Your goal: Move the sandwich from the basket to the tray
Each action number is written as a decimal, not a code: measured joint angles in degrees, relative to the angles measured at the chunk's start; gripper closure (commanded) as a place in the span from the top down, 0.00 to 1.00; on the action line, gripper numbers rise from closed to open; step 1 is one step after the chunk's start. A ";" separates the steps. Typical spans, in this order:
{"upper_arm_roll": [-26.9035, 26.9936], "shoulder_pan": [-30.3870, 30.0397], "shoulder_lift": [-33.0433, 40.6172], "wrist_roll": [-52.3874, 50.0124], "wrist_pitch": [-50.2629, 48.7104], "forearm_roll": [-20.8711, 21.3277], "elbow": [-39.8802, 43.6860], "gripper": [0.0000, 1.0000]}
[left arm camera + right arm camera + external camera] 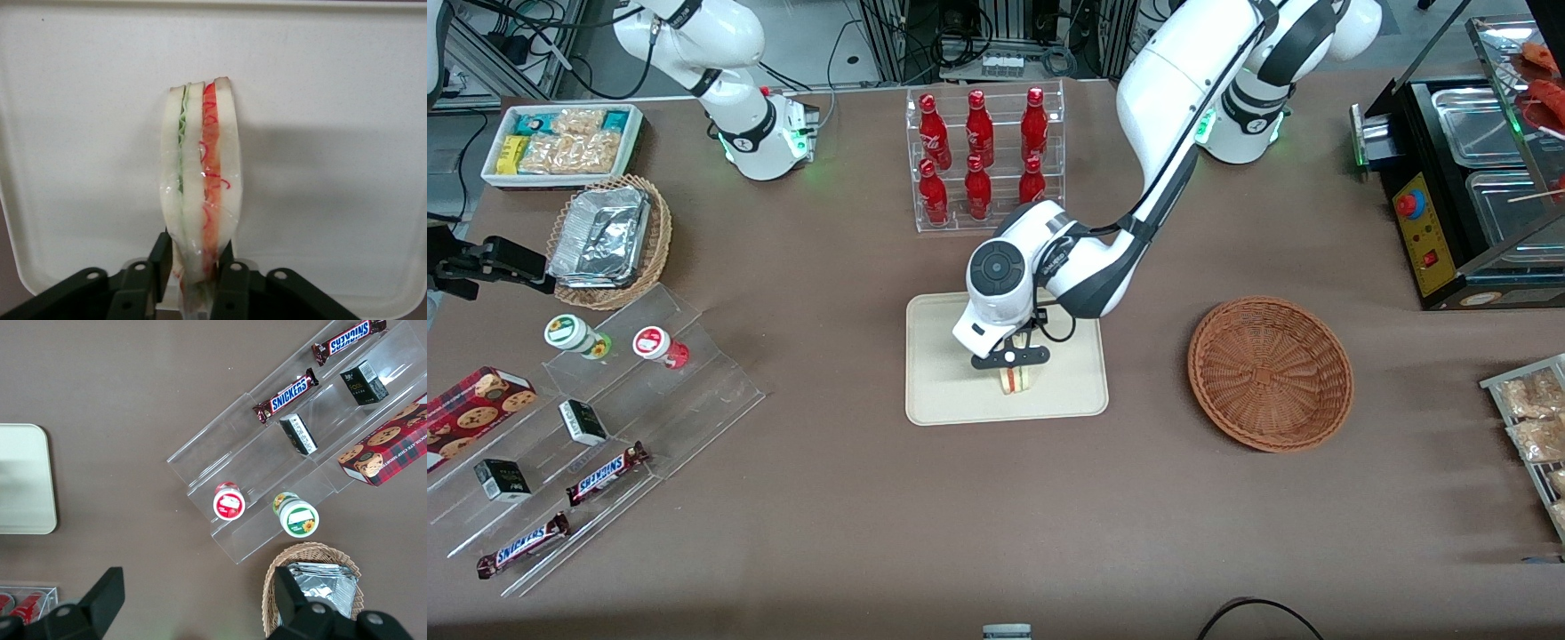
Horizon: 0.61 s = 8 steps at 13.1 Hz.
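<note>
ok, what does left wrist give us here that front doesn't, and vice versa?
Left wrist only: the gripper fingers clamped on the sandwich, standing on edge with its green and red filling layers plain.

Front only: the empty basket toward the working arm's end of the table, the bottle rack farther from the camera than the tray, and the gripper over the tray, with the sandwich mostly hidden under it.

Both: sandwich, gripper and tray.

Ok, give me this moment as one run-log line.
end effector: shut on sandwich, over tray | sandwich: held on edge, not released | basket: empty | step: placing
</note>
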State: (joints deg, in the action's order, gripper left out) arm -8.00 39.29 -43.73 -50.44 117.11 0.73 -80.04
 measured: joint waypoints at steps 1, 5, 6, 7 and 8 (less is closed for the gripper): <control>0.00 0.00 0.00 0.00 0.00 0.00 0.12 1.00; 0.06 -0.02 0.91 0.00 -4.02 0.01 2.70 1.00; 0.15 -0.06 1.78 0.00 -6.76 -0.01 4.17 1.00; 0.28 -0.10 2.84 0.00 -9.86 -0.01 5.80 1.00; 0.40 -0.14 3.99 0.00 -12.87 -0.01 7.46 1.00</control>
State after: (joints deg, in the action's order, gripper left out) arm -7.59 39.15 -39.73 -50.44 104.23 0.72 -72.57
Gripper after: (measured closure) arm 0.000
